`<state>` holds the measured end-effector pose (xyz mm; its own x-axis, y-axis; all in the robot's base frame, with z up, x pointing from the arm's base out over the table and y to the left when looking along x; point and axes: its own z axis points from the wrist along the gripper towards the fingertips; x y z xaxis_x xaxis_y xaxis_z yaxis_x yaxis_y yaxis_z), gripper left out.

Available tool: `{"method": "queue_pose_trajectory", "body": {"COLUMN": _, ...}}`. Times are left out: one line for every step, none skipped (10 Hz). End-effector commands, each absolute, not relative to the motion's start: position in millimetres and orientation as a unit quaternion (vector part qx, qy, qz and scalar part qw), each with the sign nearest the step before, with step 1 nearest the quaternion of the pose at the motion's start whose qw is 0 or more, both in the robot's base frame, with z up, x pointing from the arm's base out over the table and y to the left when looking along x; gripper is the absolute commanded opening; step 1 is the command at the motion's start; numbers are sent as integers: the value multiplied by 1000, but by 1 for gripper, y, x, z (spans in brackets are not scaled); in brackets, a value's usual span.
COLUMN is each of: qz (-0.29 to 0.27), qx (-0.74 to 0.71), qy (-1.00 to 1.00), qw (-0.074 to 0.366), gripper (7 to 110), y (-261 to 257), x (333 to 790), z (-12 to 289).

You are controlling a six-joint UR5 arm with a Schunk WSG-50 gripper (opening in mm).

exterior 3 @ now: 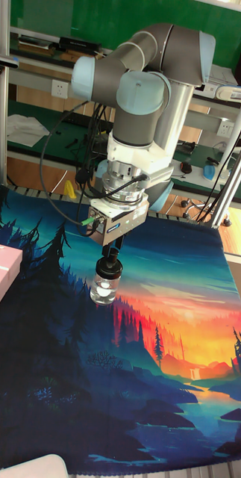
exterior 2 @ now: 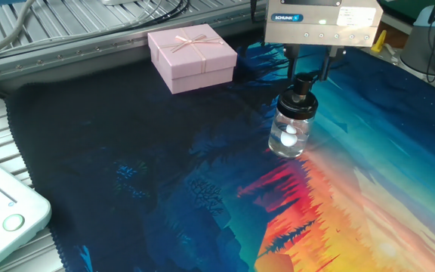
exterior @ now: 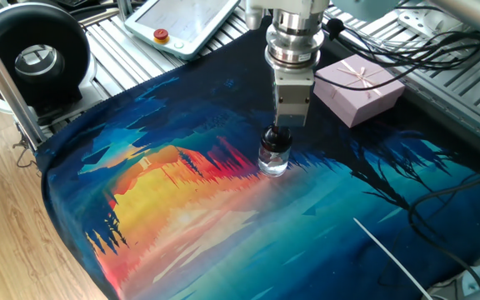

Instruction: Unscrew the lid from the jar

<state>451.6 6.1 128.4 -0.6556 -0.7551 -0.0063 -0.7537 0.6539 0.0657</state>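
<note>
The jar [exterior 2: 291, 134] is standing upright on the painted cloth [exterior 2: 165, 181], where dark blue is meeting the orange streaks, its black lid [exterior 2: 301, 85] still sitting on top. The gripper [exterior 2: 308, 69] is hanging straight above, its fingers [exterior 2: 291, 63] flanking the lid's knob with a little gap showing, so it is not clenching anything. A pink gift box [exterior 2: 192, 57] is lying well apart. A white pendant [exterior: 182, 25] is resting beyond the cloth's edge.
</note>
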Motion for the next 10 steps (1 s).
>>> {"method": "queue_pose_trajectory", "body": {"qz": -41, "qx": 396, "qy": -917, "qw": -2, "gripper": 22, "y": 12, "x": 455, "z": 127}}
{"method": "queue_pose_trajectory", "body": {"qz": -40, "qx": 392, "qy": -919, "qw": -3, "gripper": 22, "y": 12, "x": 456, "z": 126}}
{"method": "queue_pose_trajectory", "body": {"qz": -41, "qx": 389, "qy": -920, "qw": -5, "gripper": 22, "y": 13, "x": 457, "z": 124}}
{"method": "queue_pose_trajectory", "body": {"qz": -41, "qx": 389, "qy": -920, "qw": -6, "gripper": 22, "y": 12, "x": 458, "z": 121}}
{"method": "queue_pose_trajectory", "body": {"qz": -42, "qx": 395, "qy": -918, "qw": -5, "gripper": 22, "y": 9, "x": 459, "z": 123}}
{"method": "queue_pose_trajectory", "body": {"qz": -41, "qx": 398, "qy": -916, "qw": -3, "gripper": 22, "y": 5, "x": 460, "z": 128}}
{"method": "queue_pose_trajectory", "body": {"qz": -39, "qx": 397, "qy": -917, "qw": -2, "gripper": 22, "y": 4, "x": 459, "z": 131}}
{"method": "queue_pose_trajectory", "body": {"qz": -41, "qx": 393, "qy": -919, "qw": -4, "gripper": 22, "y": 5, "x": 460, "z": 131}}
{"method": "queue_pose_trajectory", "body": {"qz": -40, "qx": 392, "qy": -919, "qw": -6, "gripper": 22, "y": 6, "x": 461, "z": 131}}
{"method": "queue_pose_trajectory", "body": {"qz": -42, "qx": 389, "qy": -920, "qw": -9, "gripper": 22, "y": 8, "x": 463, "z": 129}}
